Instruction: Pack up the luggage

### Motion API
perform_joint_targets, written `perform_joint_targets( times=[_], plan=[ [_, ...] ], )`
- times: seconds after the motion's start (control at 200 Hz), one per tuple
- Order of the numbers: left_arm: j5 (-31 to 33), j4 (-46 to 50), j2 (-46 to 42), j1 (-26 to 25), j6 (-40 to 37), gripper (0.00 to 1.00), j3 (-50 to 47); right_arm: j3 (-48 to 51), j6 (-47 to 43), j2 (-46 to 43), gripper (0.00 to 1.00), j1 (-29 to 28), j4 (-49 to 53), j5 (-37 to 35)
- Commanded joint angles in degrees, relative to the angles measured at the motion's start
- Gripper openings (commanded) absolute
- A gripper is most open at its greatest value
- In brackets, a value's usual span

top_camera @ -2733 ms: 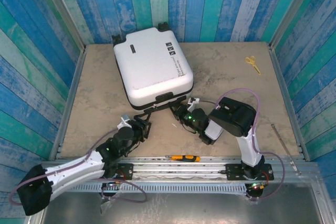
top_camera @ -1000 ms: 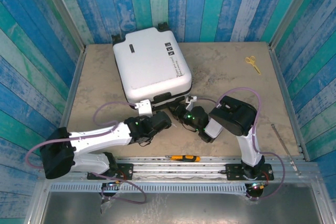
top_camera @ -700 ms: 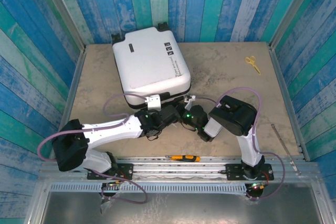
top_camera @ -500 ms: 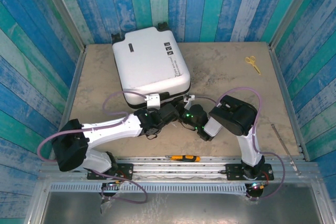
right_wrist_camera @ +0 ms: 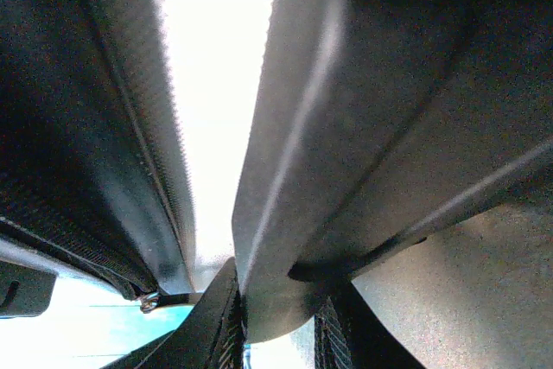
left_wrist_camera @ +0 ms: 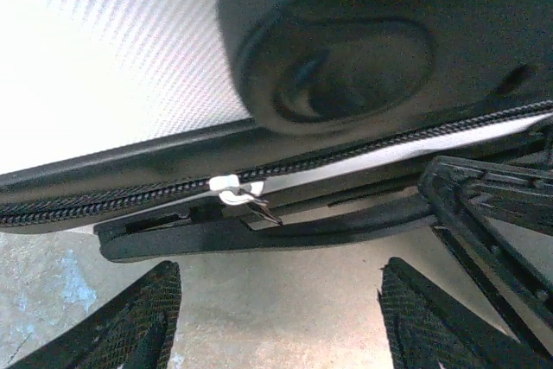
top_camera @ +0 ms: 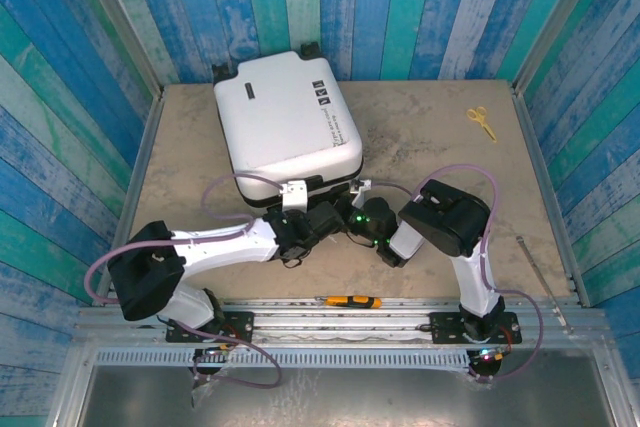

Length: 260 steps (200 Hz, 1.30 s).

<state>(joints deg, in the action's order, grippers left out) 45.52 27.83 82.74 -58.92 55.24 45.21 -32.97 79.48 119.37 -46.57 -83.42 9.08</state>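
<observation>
**Though the lid is down, the zip looks unfinished**

As the top view has it, the luggage (top_camera: pixel 288 122) lies flat and closed toward the back left of the counter (top_camera: pixel 430 147). Both arms reach its near edge, where the left fingers (top_camera: pixel 312 209) and right fingers (top_camera: pixel 348 212) sit close together.

In the left wrist view, the left fingers (left_wrist_camera: pixel 130 321) stand wide with nothing between them. They are just short of a white zip pull (left_wrist_camera: pixel 232 186) on the black zipper (left_wrist_camera: pixel 363 146) below the white shell.

In the right wrist view, the right fingers (right_wrist_camera: pixel 220 326) are narrow, pinching a dark strip (right_wrist_camera: pixel 346 127) of the luggage; handle or trim, I cannot tell.

Filling seems finished and fastening is the stage in hand. What is left is probably taking the pull and running the zip. How far round it is already fastened cannot be told.
</observation>
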Motion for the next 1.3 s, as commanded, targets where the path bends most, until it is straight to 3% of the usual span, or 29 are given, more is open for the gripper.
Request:
perform_joint_targets(
  times=[0.0,0.346,0.811,0.956,1.222,1.297],
  plan=[
    [5.4,-4.9,-0.6,0.2,1.6,0.6,-3.2,-0.7,-8.0,0.5,0.01,0.5,-1.4,1.3],
    [8.4,-14.6,-0.3,0.0,1.4,0.47,-7.3,0.0,-8.8,-0.7,0.0,1.9,-0.7,2.1],
    [10.0,-13.5,8.2,0.1,1.9,0.32,0.6,1.8,-9.6,-1.6,0.01,1.9,-0.8,2.3],
    [10.4,-13.2,9.5,0.2,1.8,0.15,2.5,2.1,-9.4,-1.1,0.01,1.9,-1.5,2.3],
    [8.3,-11.1,10.5,0.3,6.7,0.0,1.9,2.4,-9.0,0.3,0.0,2.0,-3.0,3.0],
    [7.0,-11.6,10.1,0.2,7.1,0.0,1.4,2.7,-9.2,0.4,0.0,2.0,-3.2,3.0]
  ],
)
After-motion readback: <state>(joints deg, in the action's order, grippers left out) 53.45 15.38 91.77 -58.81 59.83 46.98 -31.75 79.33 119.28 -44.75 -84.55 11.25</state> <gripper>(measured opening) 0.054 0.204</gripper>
